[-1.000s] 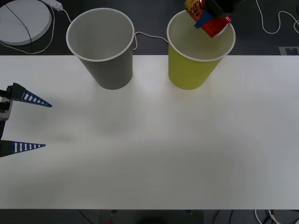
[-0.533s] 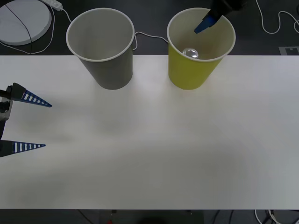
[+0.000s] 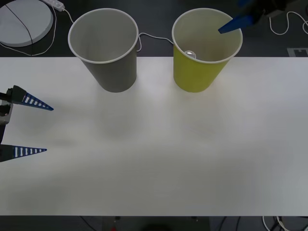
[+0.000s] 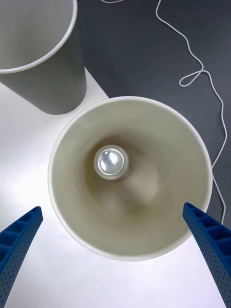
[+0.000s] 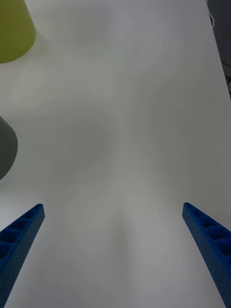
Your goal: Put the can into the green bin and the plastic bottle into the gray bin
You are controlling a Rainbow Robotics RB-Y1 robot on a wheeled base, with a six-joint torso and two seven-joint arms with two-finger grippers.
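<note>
Front view: the can [image 3: 190,54] is seen inside the green bin [image 3: 198,77], only its silver top visible low against the near inner wall. From the right wrist view the can [image 4: 111,162] is confirmed standing upright on the bin floor, set a little off centre, enclosed by the white rim of the green bin [image 4: 144,257]. The right gripper [image 4: 115,250] is held above the green bin's mouth with its fingers spread wide and empty, one to either side of the rim; this spacing is judged to suit a release already made over the opening. The gray bin [image 3: 113,72] stands just beside the green bin, apart from it, and nothing is seen inside it. The left gripper [image 3: 33,127] is parked well away from the green bin, over the bare white table [image 3: 163,159], fingers wide apart, holding nothing. No plastic bottle is visible on the table, so the gray-bin step is judged not yet done.
</note>
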